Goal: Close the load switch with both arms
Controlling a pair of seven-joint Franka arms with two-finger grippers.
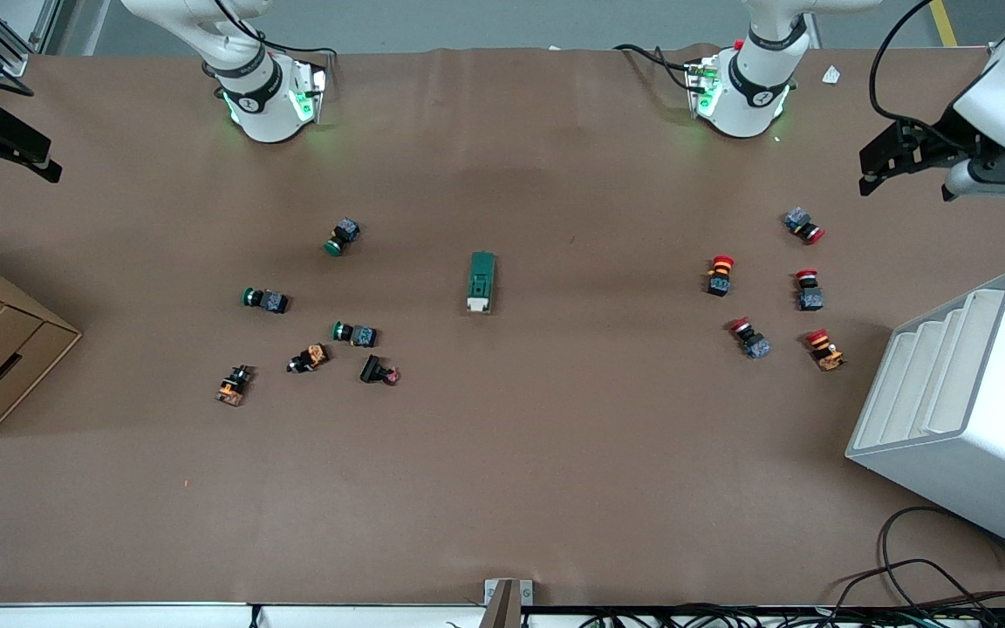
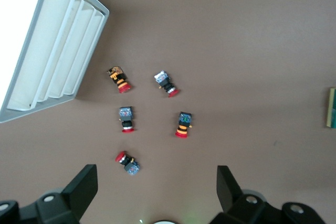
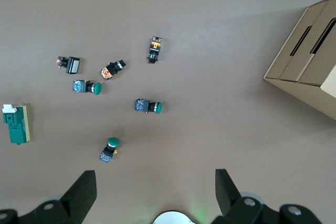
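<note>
Brown-papered table, both arms parked high at its ends. Right gripper (image 3: 152,192) spread wide, empty, over green pushbuttons (image 1: 354,332). Load switch (image 1: 481,282) mid-table; closed or not, can't tell. Left gripper (image 2: 157,192) spread wide, empty, over red pushbuttons (image 1: 719,275), white rack (image 1: 965,410) nearby.

Lighting: even, overhead, bright. Shadows: soft, short, beneath my arms. Glare: white rack (image 2: 52,51) overexposed. Focus: my views sharp throughout.
</note>
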